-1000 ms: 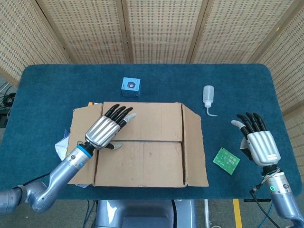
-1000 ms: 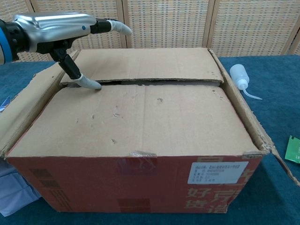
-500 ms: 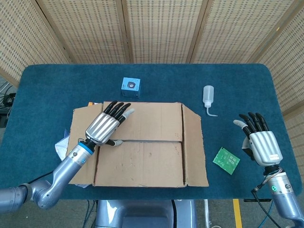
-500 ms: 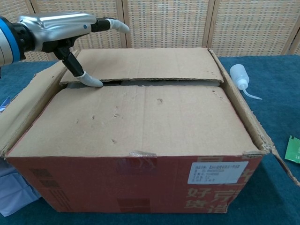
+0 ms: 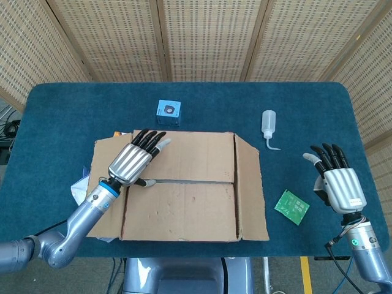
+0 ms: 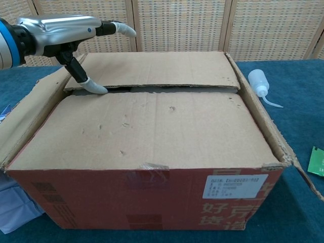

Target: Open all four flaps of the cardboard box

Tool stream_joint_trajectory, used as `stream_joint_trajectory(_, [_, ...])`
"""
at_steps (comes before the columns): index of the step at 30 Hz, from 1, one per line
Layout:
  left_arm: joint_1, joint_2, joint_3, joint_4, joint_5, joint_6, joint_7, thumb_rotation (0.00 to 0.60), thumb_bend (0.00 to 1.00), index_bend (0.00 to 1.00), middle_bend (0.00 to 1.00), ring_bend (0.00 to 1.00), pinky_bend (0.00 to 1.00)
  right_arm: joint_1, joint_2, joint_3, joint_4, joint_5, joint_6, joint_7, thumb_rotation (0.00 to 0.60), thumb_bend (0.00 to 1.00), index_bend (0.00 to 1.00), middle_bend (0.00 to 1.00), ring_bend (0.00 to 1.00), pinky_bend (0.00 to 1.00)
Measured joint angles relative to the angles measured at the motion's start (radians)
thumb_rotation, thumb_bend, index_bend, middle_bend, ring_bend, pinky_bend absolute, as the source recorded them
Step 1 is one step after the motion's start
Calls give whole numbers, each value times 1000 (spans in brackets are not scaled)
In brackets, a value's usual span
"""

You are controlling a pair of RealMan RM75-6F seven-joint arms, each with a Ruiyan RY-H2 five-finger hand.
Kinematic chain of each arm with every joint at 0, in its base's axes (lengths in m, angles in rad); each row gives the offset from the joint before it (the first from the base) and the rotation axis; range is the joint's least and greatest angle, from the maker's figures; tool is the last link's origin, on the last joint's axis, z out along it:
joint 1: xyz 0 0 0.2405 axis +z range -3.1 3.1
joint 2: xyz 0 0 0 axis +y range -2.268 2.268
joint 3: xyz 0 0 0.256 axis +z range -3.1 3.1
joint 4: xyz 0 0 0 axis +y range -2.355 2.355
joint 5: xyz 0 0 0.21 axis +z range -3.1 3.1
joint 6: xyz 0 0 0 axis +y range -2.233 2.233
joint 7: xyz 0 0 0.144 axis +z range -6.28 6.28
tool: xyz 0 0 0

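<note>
Head view: the brown cardboard box (image 5: 180, 187) is being shown near the front edge of the blue tabletop (image 5: 55, 116), left of centre, with its two long flaps lying flat and meeting along a central seam while the two short side flaps are hanging outward. The left robot hand (image 5: 131, 162) is being held over the far long flap (image 6: 157, 68) at its left end, fingers spread and flat, clamped on nothing; in the chest view its thumb (image 6: 93, 87) is being pressed into the seam gap. The right robot hand (image 5: 335, 180) is being kept open and idle near the right edge, well apart from the box.

The step in hand is judged to be the prying of the far flap. Next, the thumb is probably to be hooked beneath that edge and lifted backward.
</note>
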Motion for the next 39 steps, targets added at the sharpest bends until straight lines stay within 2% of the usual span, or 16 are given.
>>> stream_joint_trajectory(15, [9, -18, 2, 15, 42, 48, -15, 521, 261, 0, 0, 0, 0, -9, 4, 3, -8, -1, 14, -4, 600, 1000, 204, 132, 0, 0])
stream_joint_trajectory(25, [45, -24, -18, 41, 196, 168, -111, 520, 288, 0, 0, 0, 0, -6, 2, 6, -7, -1, 9, -3, 600, 1000, 204, 132, 0, 0])
stream_joint_trajectory(32, [47, 1, -81, 83, 252, 231, -152, 516, 279, 0, 0, 0, 0, -6, 2, 6, -7, -3, 10, 1, 600, 1000, 204, 132, 0, 0])
stream_joint_trajectory(39, [10, 9, -139, 162, 241, 220, -150, 514, 275, 0, 0, 0, 0, -6, 3, 7, -12, -7, 12, 1, 600, 1000, 204, 132, 0, 0])
